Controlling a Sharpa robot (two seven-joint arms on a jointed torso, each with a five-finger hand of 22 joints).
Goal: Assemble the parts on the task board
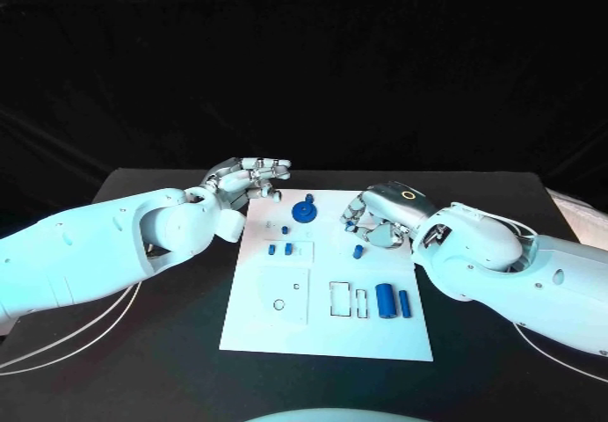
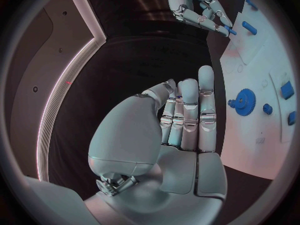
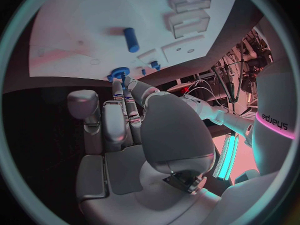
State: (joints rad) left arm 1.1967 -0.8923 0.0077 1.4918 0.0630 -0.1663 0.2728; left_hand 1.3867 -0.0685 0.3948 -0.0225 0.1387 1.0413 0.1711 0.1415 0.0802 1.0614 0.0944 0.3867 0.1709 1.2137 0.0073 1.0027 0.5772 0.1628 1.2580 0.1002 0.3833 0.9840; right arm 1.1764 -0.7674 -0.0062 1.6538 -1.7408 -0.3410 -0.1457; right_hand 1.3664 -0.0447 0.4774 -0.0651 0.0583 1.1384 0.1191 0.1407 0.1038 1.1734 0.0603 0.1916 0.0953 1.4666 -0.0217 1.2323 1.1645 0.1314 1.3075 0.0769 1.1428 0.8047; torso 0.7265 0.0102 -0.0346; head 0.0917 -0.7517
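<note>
Left hand hovers at the far left corner of the task board, fingers straight and close together, holding nothing. Blue gear stands on the board just right of it, not touched. 2 blue cylinders lie side by side near the board's near right edge. Right hand hangs over the far right edge, fingers curled down; a small blue peg is pinched between its fingertips. The right hand grips the peg. Black worktop around.
</note>
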